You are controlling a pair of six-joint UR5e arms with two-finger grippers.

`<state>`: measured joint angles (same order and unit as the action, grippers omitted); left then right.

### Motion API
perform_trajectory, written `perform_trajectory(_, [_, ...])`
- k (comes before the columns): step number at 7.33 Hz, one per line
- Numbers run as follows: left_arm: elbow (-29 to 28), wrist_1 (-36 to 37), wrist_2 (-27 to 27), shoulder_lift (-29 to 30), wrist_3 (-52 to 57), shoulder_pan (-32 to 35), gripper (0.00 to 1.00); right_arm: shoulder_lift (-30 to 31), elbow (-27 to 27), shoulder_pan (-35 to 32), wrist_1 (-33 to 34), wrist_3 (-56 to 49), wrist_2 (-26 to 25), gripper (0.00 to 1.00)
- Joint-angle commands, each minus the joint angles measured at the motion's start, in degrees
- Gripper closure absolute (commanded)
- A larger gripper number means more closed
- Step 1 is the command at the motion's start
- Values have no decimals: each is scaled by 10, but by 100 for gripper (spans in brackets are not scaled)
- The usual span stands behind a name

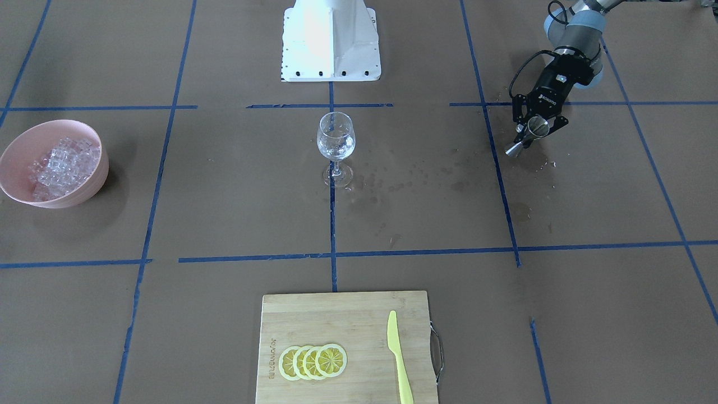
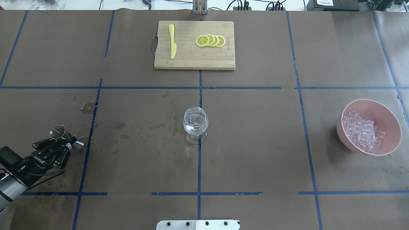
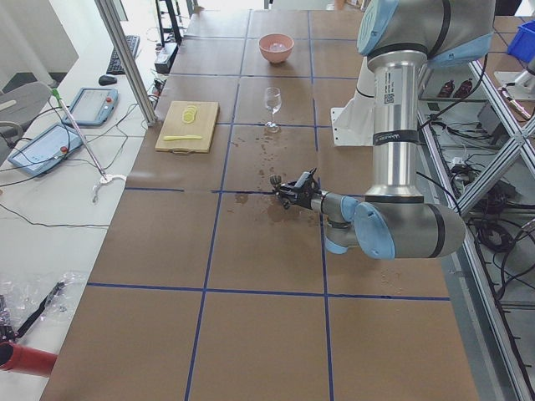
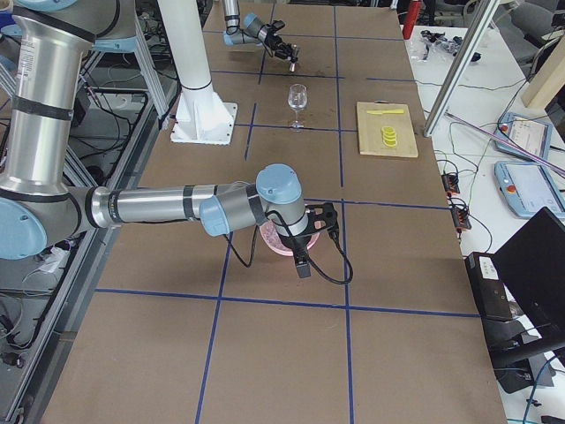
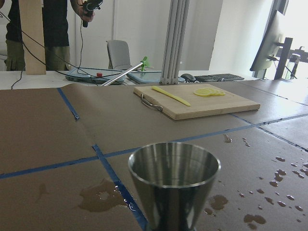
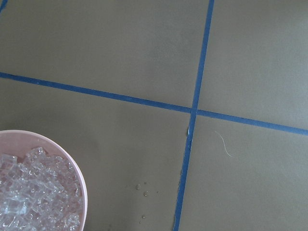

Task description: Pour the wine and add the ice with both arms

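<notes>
My left gripper [image 2: 66,141] is shut on a steel jigger [image 2: 58,131] and holds it tilted, low over the table's left side; it also shows in the front view [image 1: 535,128] with the jigger [image 1: 513,148]. The left wrist view shows the jigger's cup [image 5: 173,187] close up. A clear wine glass [image 2: 195,124] with clear contents stands at the table's middle [image 1: 335,147]. The ice [image 2: 362,131] fills a pink bowl [image 2: 392,127] at the right. The right wrist view looks down on the ice [image 6: 33,192]. My right gripper [image 4: 304,265] shows only in the exterior right view, open above the bowl.
A wooden board [image 2: 191,59] at the far edge carries lemon slices [image 2: 211,40] and a yellow knife [image 2: 172,44]. Wet spots [image 2: 127,135] lie between the jigger and the glass. The white pedestal [image 1: 331,45] stands at the robot's side.
</notes>
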<state>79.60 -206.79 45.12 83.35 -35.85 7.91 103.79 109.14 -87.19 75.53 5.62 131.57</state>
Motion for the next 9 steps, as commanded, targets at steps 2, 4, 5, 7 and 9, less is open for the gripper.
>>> perform_trajectory(2, [-13, 1, -9, 4, 6, -2, 100, 0, -1, 0, 1, 0, 0, 0])
perform_trajectory(4, [-14, 1, -9, 12, 10, -3, 100, 0, -1, 0, 1, 0, -1, 0])
perform_trajectory(5, [-14, 4, -9, 13, 10, -4, 100, 0, -1, 0, 1, 0, -1, 0])
perform_trajectory(7, [-15, 4, -9, 15, 29, -4, 100, 0, -1, 0, 1, 0, -1, 0])
perform_trajectory(9, [-16, 4, -10, 18, 30, -4, 100, 0, -2, 0, 1, 0, -1, 0])
